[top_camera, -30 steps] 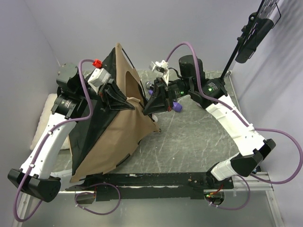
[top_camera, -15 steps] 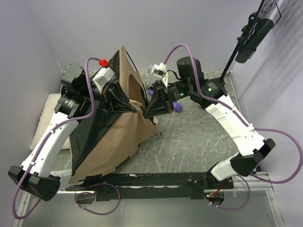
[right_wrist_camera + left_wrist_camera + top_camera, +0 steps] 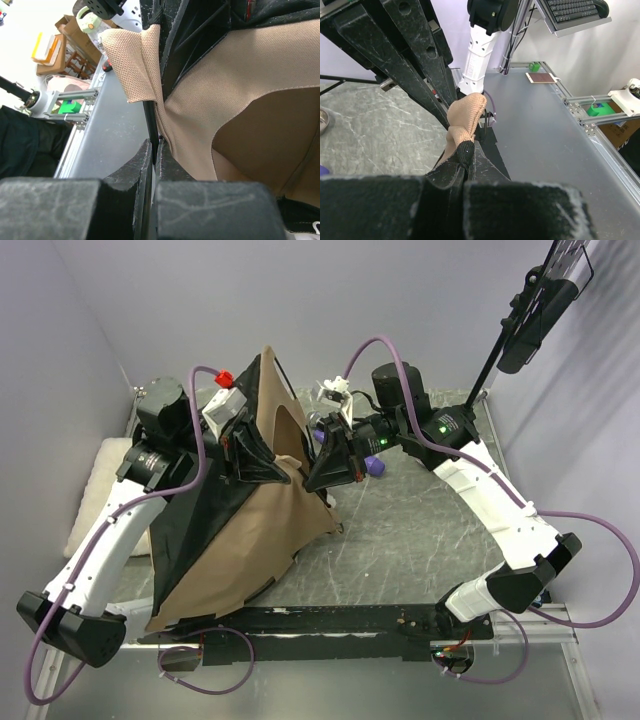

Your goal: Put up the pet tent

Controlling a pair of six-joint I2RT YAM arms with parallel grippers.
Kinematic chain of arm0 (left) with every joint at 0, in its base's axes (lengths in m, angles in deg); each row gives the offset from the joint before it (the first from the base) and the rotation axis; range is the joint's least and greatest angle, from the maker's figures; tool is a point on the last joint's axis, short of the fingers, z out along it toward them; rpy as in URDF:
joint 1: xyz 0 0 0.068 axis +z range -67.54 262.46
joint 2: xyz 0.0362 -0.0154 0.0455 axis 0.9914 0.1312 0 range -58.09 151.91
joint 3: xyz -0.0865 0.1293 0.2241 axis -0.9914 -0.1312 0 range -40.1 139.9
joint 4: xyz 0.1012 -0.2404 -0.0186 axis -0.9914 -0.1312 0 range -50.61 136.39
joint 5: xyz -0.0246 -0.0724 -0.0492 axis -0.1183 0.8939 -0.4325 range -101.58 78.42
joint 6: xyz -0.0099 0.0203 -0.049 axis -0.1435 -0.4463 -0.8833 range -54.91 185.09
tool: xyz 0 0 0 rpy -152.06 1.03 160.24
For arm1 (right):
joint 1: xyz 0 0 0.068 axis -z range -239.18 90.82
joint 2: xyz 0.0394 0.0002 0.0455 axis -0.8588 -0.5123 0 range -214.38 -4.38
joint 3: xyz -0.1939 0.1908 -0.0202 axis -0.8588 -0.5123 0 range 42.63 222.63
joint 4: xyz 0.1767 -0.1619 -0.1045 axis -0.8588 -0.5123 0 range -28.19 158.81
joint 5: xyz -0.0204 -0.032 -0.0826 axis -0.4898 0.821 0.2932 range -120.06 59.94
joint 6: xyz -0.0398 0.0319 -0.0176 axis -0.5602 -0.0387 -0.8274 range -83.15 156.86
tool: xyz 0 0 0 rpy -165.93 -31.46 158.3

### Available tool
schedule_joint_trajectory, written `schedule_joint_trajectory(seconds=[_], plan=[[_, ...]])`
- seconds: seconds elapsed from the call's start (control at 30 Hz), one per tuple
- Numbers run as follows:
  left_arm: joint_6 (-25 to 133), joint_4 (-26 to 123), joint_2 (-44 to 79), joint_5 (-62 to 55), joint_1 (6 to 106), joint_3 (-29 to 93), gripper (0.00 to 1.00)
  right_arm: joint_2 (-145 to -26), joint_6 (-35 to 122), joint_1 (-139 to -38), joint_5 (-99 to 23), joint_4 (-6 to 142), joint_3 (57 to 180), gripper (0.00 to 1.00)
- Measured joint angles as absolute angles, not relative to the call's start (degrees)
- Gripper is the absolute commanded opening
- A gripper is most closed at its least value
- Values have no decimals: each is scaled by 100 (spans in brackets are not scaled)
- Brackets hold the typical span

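Between the two arms, my left hand (image 3: 278, 470) is clamped shut on a bunched tan fold of the pet tent (image 3: 250, 540). My right hand (image 3: 322, 478) is pinched shut on a thin black piece sticking out of the same cloth just beside it. Tent stands tilted on the left half of the bench (image 3: 420, 540), black panel facing left, tan side right; cream pillow (image 3: 88, 490) lies at the bench's left edge.

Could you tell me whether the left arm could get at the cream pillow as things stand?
Probably not yet: the pillow lies beside that arm, but the left gripper is shut on fabric of the pet tent and would have to release it first.
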State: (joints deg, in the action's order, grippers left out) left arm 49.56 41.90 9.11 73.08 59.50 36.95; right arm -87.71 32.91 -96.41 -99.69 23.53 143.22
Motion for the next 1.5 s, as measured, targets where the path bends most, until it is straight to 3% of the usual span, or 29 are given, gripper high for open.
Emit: schedule_joint_trajectory(seconds=[0.3, 0.53, 0.73, 0.8, 0.93, 1.07, 1.17, 1.33, 1.5], plan=[[5691, 3315, 887, 7253, 5933, 3695, 1, -8771, 3269, -9604, -9932, 2316, 14322, 0], [7695, 1077, 1274, 6810, 5474, 4456, 1, -8771, 3228, -9589, -9864, 2200, 14322, 0], [8209, 548, 1322, 6335, 5257, 4541, 1, -8771, 3101, -9591, -9796, 2010, 14246, 0], [8333, 446, 1322, 6185, 5207, 4541, 7, -8767, 3042, -9589, -9766, 1973, 14185, 0], [8676, 137, 1320, 5909, 5163, 4535, 42, -8693, 2793, -9589, -9746, 1890, 14008, 0], [8783, 35, 1237, 5645, 5130, 4327, 60, -8336, 2493, -9589, -9763, 1837, 13507, 12], [8762, 35, 1088, 5551, 5172, 4200, 75, -8006, 2316, -9600, -9763, 1817, 13048, 34], [8482, 323, 754, 5623, 5729, 4165, 78, -7567, 2139, -9598, -9446, 1614, 12346, 71], [8392, 395, 616, 5763, 6317, 4167, 82, -7434, 2019, -9532, -9256, 1387, 12161, 80]])
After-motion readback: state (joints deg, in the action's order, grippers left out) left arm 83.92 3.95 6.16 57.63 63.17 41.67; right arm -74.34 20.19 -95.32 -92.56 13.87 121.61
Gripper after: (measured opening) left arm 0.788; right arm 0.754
